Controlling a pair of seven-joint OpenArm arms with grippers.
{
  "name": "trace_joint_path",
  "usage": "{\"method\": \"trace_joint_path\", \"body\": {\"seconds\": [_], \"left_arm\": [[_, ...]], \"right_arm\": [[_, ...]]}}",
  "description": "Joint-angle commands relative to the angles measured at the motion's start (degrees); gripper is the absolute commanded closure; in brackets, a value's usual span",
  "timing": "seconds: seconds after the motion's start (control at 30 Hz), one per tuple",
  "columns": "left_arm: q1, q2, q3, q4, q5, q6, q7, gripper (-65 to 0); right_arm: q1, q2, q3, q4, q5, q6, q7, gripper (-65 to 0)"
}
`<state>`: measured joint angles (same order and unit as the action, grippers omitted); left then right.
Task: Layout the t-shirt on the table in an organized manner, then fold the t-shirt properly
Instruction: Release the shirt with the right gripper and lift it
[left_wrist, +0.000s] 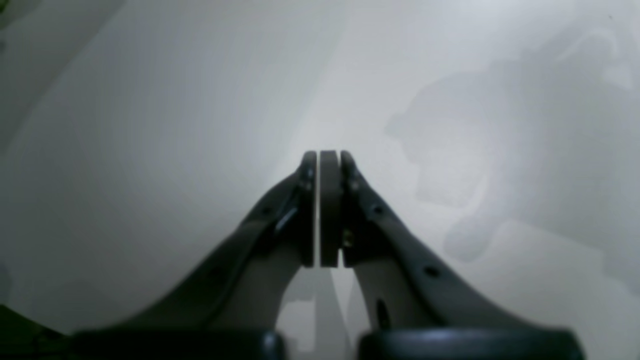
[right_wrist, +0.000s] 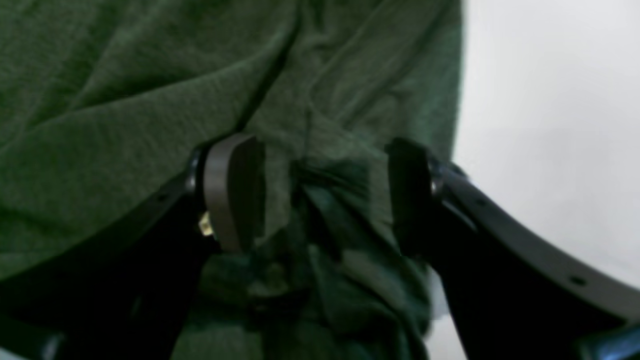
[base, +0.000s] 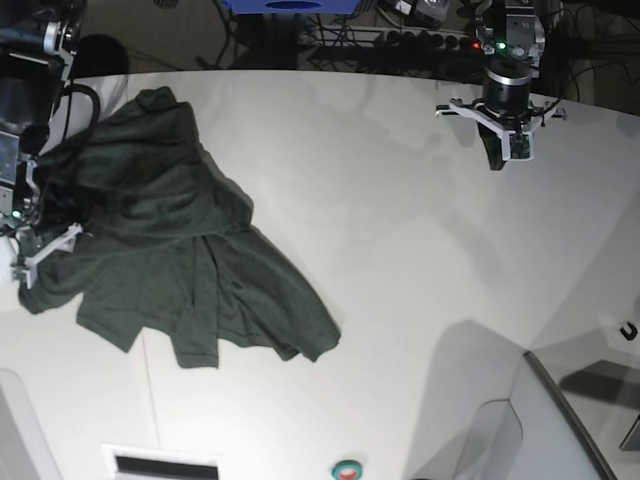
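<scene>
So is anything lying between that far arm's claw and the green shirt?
Nothing visible. Bare white table lies between the shut left gripper and the t-shirt, crumpled at the other side. The right gripper already stands open over its fabric.

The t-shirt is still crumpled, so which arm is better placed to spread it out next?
Probably right. The right gripper is open with bunched t-shirt between its jaws. The left gripper is shut above bare table, well away from the cloth.
</scene>
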<state>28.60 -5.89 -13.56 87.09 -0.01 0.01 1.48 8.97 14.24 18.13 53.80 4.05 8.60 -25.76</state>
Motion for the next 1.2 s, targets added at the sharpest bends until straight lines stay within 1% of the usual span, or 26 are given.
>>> {"method": "trace_joint_path", "body": {"seconds": [0.0,0.03,0.07,0.1,0.23,0.27,0.3,0.4,0.53,0.63,0.7,0.77,0.9,1.03,1.07,1.1,1.13,1.17], "left_arm": [[0.19,-0.22,-0.20,0.78,-0.03,0.30,-1.34,-0.3],[0.19,-0.22,-0.20,0.78,-0.03,0.30,-1.34,-0.3],[0.19,-0.22,-0.20,0.78,-0.03,0.30,-1.34,-0.3],[0.19,-0.22,-0.20,0.78,-0.03,0.30,-1.34,-0.3],[0.19,-0.31,-0.28,0.78,-0.03,0.30,-1.34,-0.3],[0.19,-0.31,-0.28,0.78,-0.03,0.30,-1.34,-0.3],[0.19,-0.31,-0.28,0.78,-0.03,0.30,-1.34,-0.3],[0.19,-0.31,-0.28,0.78,-0.03,0.30,-1.34,-0.3],[0.10,-0.31,-0.28,0.78,-0.03,0.30,-1.34,-0.3],[0.02,-0.31,-0.28,0.78,-0.03,0.30,-1.34,-0.3],[0.02,-0.31,-0.28,0.78,-0.03,0.30,-1.34,-0.3],[-0.07,-0.31,-0.28,0.78,-0.03,0.30,-1.34,-0.3],[-0.34,-0.31,-0.28,1.04,-0.03,0.30,-1.34,-0.8],[-0.42,-0.31,-0.11,1.22,0.49,0.30,-1.34,-0.3],[-0.42,-0.31,-0.02,1.22,0.49,0.30,-1.34,-0.3],[-0.42,-0.31,-0.11,1.31,0.58,0.30,-1.34,-0.3],[-0.42,-0.31,-0.11,1.31,0.58,0.30,-1.34,-0.3],[-0.42,-0.40,0.07,1.31,0.58,0.30,-1.34,-0.3]], "right_arm": [[1.01,1.01,0.20,0.31,0.03,-0.12,1.98,-36.8],[1.01,1.01,0.20,0.05,0.03,-0.12,2.51,-36.5],[1.01,1.01,0.20,0.05,0.03,-0.12,2.68,-34.8],[1.01,1.01,0.20,0.05,0.03,-0.12,2.68,-30.2],[1.01,1.10,0.20,-0.22,0.03,-0.12,2.77,-0.9],[1.01,1.10,0.29,-0.13,-0.05,-0.12,2.77,0.0],[0.92,1.19,0.38,0.13,-0.32,-0.12,2.77,-0.9],[0.30,1.36,0.81,2.51,-3.48,-0.12,2.68,0.0],[-3.48,1.28,1.08,8.84,-6.21,-0.12,2.59,0.0],[-6.12,1.01,5.83,13.67,-6.30,-0.12,2.42,0.0],[-6.47,1.01,8.81,14.90,-6.30,-0.12,0.84,0.0],[-6.47,1.45,11.89,14.73,-6.30,-0.03,-0.57,0.0],[-7.17,1.54,17.96,14.20,-6.38,-0.03,-0.84,0.0],[-6.82,1.63,20.24,11.47,-6.38,-0.12,-0.84,-0.2],[-6.47,1.63,21.65,11.03,-6.38,-0.12,-0.92,-0.2],[-6.03,1.45,23.23,10.95,-6.47,-0.38,-1.01,-0.3],[-5.85,1.36,25.43,11.12,-6.74,-1.70,-1.89,-1.5],[-5.41,1.10,27.10,11.30,-7.70,-4.16,-3.21,-4.7]]}}
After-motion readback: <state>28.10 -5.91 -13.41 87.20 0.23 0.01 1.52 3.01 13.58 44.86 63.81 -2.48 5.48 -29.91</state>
